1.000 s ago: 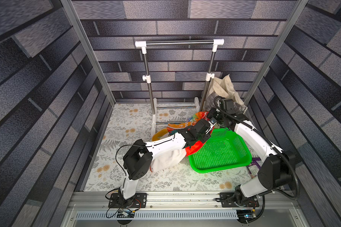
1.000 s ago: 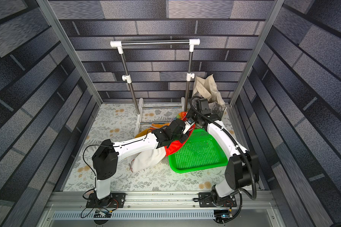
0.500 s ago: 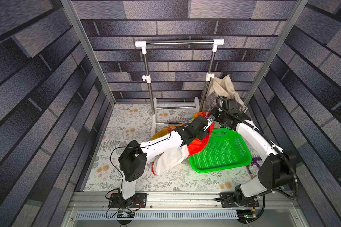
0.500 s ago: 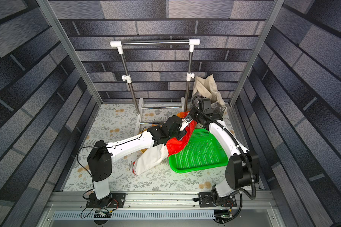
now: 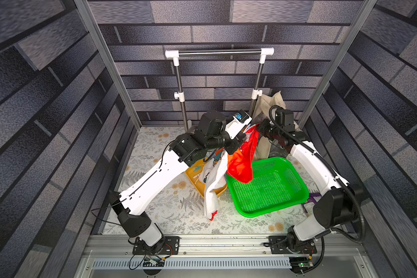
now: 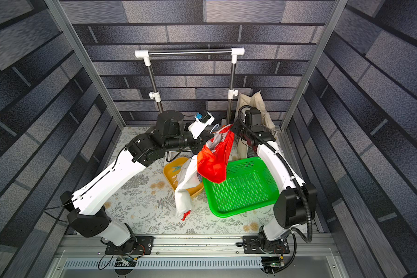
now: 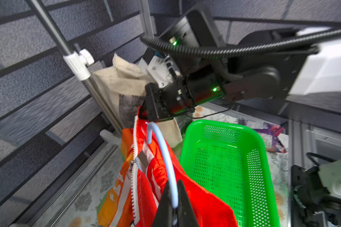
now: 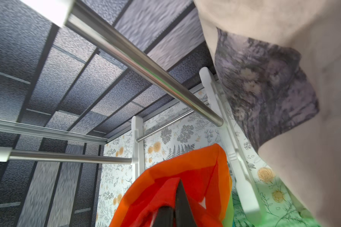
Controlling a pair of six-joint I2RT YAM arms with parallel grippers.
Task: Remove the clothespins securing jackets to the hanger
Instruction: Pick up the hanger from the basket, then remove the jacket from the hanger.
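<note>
Now the left gripper (image 7: 174, 188) pinches the hanger (image 7: 165, 153) wire between its jaws. The right gripper (image 8: 174, 200) nips the red jacket (image 8: 195, 163).

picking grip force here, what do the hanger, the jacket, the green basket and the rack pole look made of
The hanger: pale blue, smooth, matte, evenly rounded; probably plastic-coated wire or solid plastic.
The jacket: thin red-orange fabric, slightly shiny, crumpled in soft folds; likely synthetic.
The green basket: glossy moulded plastic, perforated walls.
The rack pole: polished metal, mirror-like highlights.
</note>
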